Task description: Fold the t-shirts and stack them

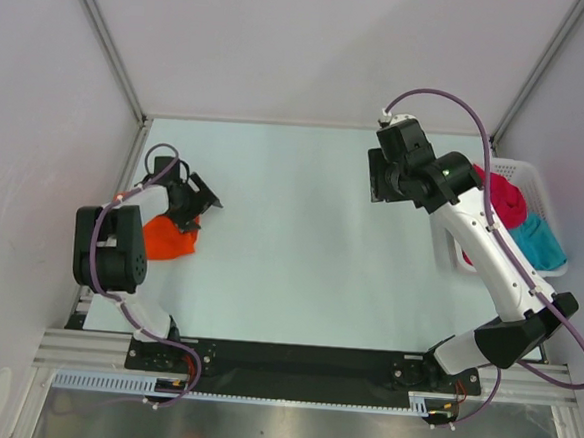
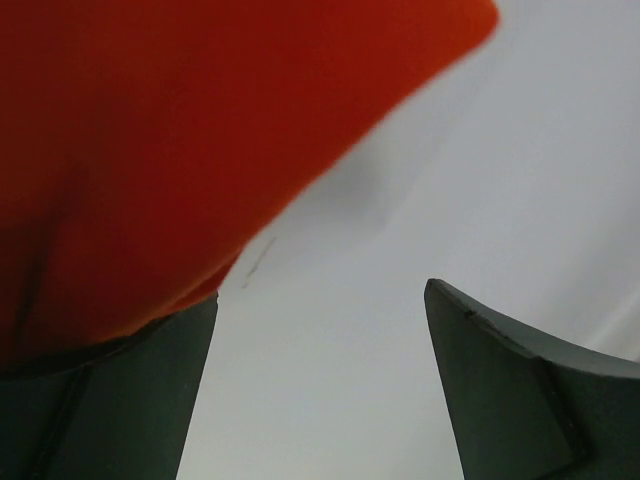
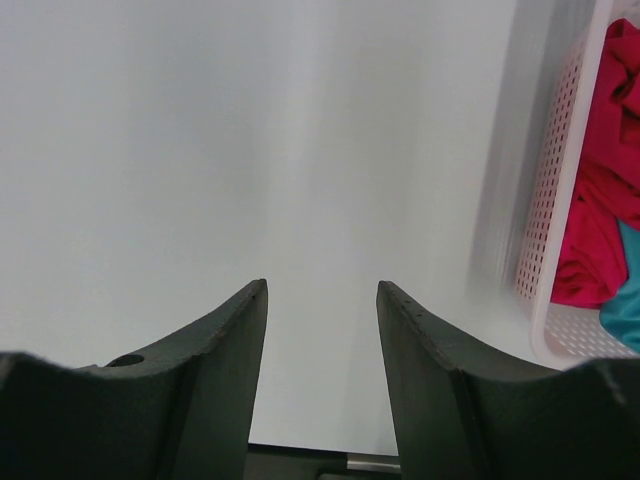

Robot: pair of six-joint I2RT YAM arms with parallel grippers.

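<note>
A soft, bright orange t-shirt [image 1: 168,238] was seen on the left side of the desk [image 1: 301,240], close to the left arm. It was folded. It was laid in a flat, smooth piece with fairly straight edges. The desk top was pale, flat and smooth.

The left hand [image 1: 191,198] was held low at the far edge of the orange t-shirt. Its two fingers [image 2: 120,400] were dark, hard and pointed, and they were spread wide. Only bare desk was seen in the gap between them. In the left wrist view, the orange cloth was seen right up against one finger, smooth and thick. It could not be told if the cloth was touched.

The right hand [image 1: 379,175] was held up over the far right part of the desk, well apart from the orange t-shirt. Its curved dark fingers were parted by a smaller gap, and nothing was held in them.

A white plastic basket [image 1: 537,178] was set at the right edge of the desk. Its walls were made of many little holes, like a net. A red t-shirt [image 1: 504,199] and a teal t-shirt [image 1: 539,244] were piled inside it, both soft and crumpled. The red one was at the far end and the teal one was nearer, and they were touching.
</note>
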